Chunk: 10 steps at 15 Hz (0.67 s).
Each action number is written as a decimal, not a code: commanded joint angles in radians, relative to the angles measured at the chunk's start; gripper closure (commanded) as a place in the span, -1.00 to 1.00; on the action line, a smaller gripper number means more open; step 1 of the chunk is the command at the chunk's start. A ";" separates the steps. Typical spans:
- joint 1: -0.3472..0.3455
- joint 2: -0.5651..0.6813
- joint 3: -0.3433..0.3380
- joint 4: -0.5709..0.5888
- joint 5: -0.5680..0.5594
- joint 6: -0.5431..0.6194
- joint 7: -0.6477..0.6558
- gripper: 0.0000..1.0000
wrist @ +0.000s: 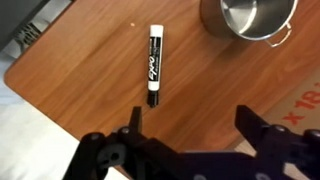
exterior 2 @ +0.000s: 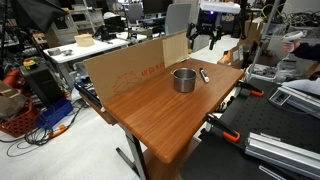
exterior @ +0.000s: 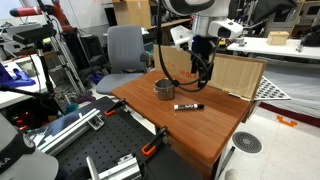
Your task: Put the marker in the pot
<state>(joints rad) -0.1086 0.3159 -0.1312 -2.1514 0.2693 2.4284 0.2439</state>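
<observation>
The gripper is matte black all over, both fingers included. Just ahead of the fingers, the marker has a white barrel with white lettering on a black label and a black cap on the end nearer them. Farther out, past the opposite finger, the pot is shiny grey metal with a bright rim. Under the fingers the table is warm reddish-brown wood with a fine straight grain. Behind the fingers in an exterior view, the cardboard panel is plain tan with red printing, and off to their side the office chair is grey
</observation>
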 commanded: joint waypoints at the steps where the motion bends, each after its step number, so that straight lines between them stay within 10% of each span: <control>1: -0.006 0.081 -0.003 0.057 0.008 0.031 0.039 -1.00; 10: 0.009 0.255 -0.023 0.135 -0.016 0.050 0.118 -1.00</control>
<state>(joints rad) -0.1096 0.5228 -0.1420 -2.0559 0.2655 2.4583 0.3247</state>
